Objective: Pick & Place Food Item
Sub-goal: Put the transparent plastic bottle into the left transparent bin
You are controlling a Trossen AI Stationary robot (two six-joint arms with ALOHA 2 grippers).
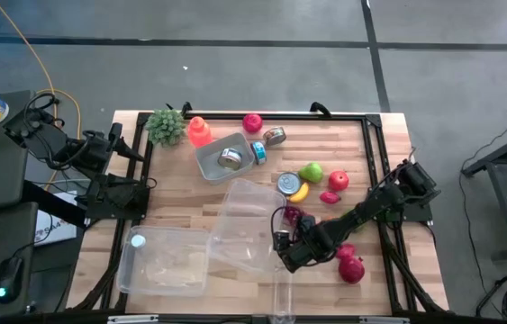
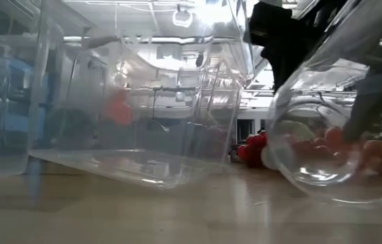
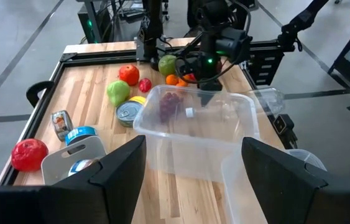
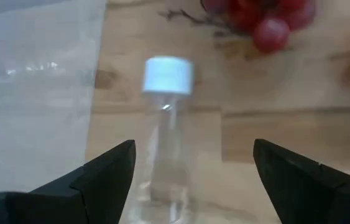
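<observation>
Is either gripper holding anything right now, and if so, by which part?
Nothing is held. The right gripper is open above a lying clear bottle; the left gripper is open over the table's left edge.

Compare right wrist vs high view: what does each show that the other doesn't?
Right wrist only: a clear bottle with a white cap lying on the wood between the right tool's open fingers, seen close.
High only: the left tool waiting at the table's left edge, the grey bin, cans, plant, apples and banana.
Both: the grapes and the clear container beside the bottle.
</observation>
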